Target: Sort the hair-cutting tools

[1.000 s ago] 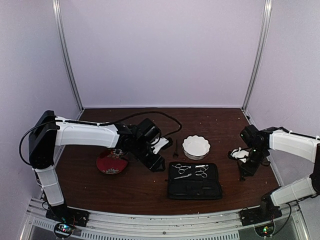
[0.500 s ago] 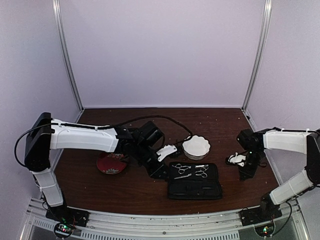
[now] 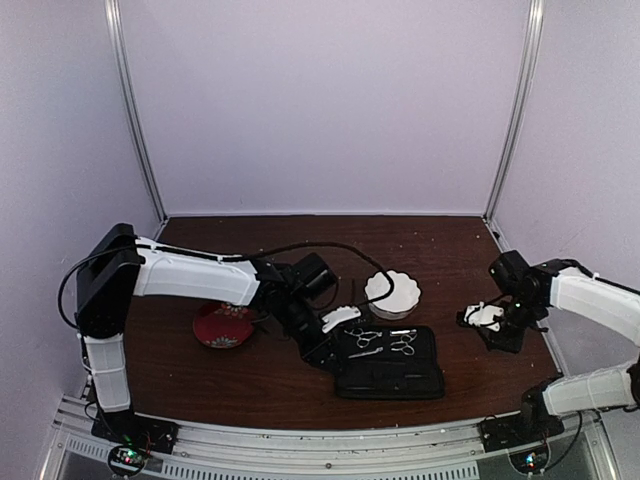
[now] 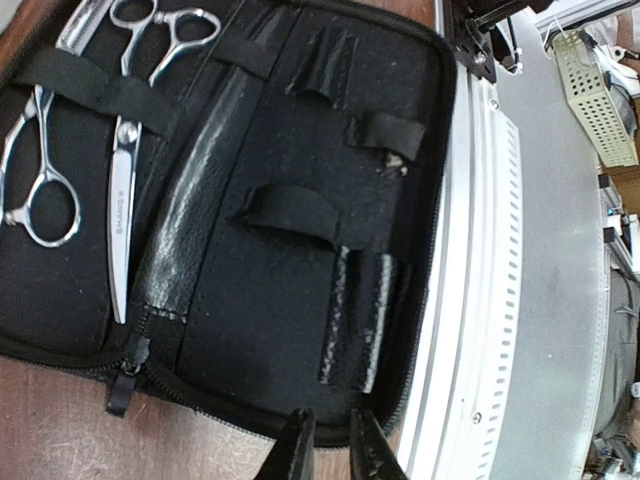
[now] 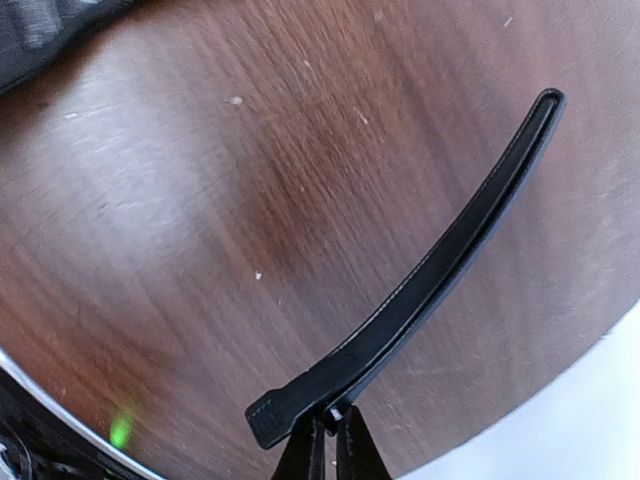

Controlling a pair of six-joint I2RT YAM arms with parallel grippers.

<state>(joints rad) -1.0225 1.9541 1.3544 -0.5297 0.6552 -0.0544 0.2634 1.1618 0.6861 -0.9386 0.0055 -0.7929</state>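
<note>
Two silver scissors (image 3: 365,337) (image 3: 403,343) lie strapped in the open black zip case (image 3: 390,375). In the left wrist view one pair (image 4: 118,220) lies by the case's spine and the other (image 4: 185,25) at the left edge. My left gripper (image 3: 322,345) (image 4: 333,440) hovers at the case's left edge, jaws a little apart and empty. My right gripper (image 3: 490,325) (image 5: 328,430) is shut on the wide end of a thin black clip (image 5: 430,290), held just above the wood right of the case. The second black clip is hidden.
A white scalloped bowl (image 3: 392,290) stands behind the case. A red flowered plate (image 3: 222,325) lies to the left, partly under my left arm. The metal front rail (image 4: 500,300) runs close along the case's near side.
My left gripper has moved right and nearer, from beside the red plate to the case's left edge. My right gripper has shifted slightly, still holding the clip.
</note>
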